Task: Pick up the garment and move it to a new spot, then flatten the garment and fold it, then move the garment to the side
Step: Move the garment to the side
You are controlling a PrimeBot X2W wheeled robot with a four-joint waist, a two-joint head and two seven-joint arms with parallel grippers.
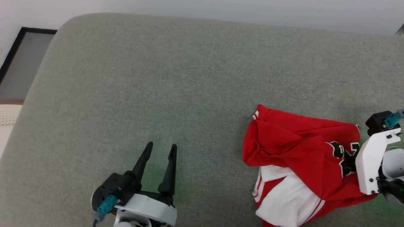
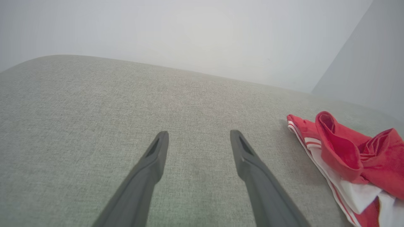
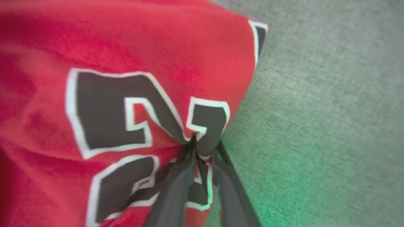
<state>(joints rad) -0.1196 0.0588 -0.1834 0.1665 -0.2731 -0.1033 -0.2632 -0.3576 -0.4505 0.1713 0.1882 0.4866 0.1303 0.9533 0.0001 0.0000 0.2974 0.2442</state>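
The garment [image 1: 293,145] lies crumpled at the right of the grey cushion, red with white sleeves and striped trim, and part of its black white-outlined print faces up. In the right wrist view my right gripper [image 3: 205,143] is shut on a pinched fold of the garment [image 3: 157,47] at the edge of the print. The head view has that arm's white wrist [image 1: 372,160] over the garment's right edge, hiding the fingers. My left gripper [image 1: 161,146] stands open and empty low on the cushion, well left of the garment. The left wrist view looks between its fingers [image 2: 199,135], with the garment [image 2: 341,151] at the right.
The grey-green cushioned surface [image 1: 157,78] has a rounded far-left corner and a far edge against a pale wall. Beyond its left edge are a dark-framed panel [image 1: 22,63] and a pale object [image 1: 8,119]. Bare cushion stretches left of and beyond the garment.
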